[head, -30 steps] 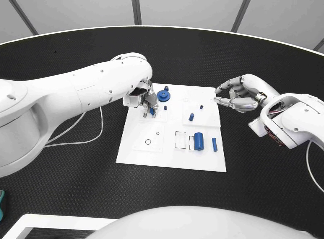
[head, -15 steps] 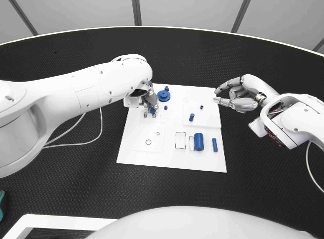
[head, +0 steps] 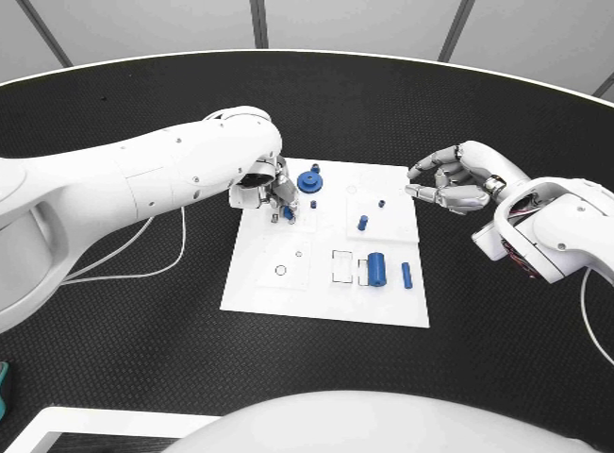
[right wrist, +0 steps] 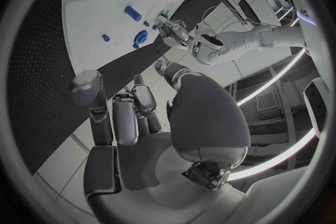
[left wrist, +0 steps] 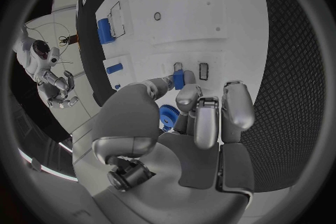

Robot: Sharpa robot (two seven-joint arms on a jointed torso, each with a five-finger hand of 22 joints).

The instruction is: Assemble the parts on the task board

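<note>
I see my left hand [head: 269, 193] pinching a small blue peg [left wrist: 179, 78] upright over the board's [head: 321, 283] upper-left slots, while my right hand [head: 447, 181] hovers curled and empty at right.

Task board [head: 321, 283]: plain white plate. Parts on it all blue: gear-shaped piece [head: 309, 181], big cylinder [head: 376, 268], slim bar [head: 406, 275], small peg [head: 362, 223]. Worktop [head: 143, 359]: black, fine dotted texture. Left robot hand [head: 270, 193] and right robot hand [head: 447, 182]: silver, dark at the joints, on white arms. Cable [head: 157, 255] by the left arm: white.
</note>
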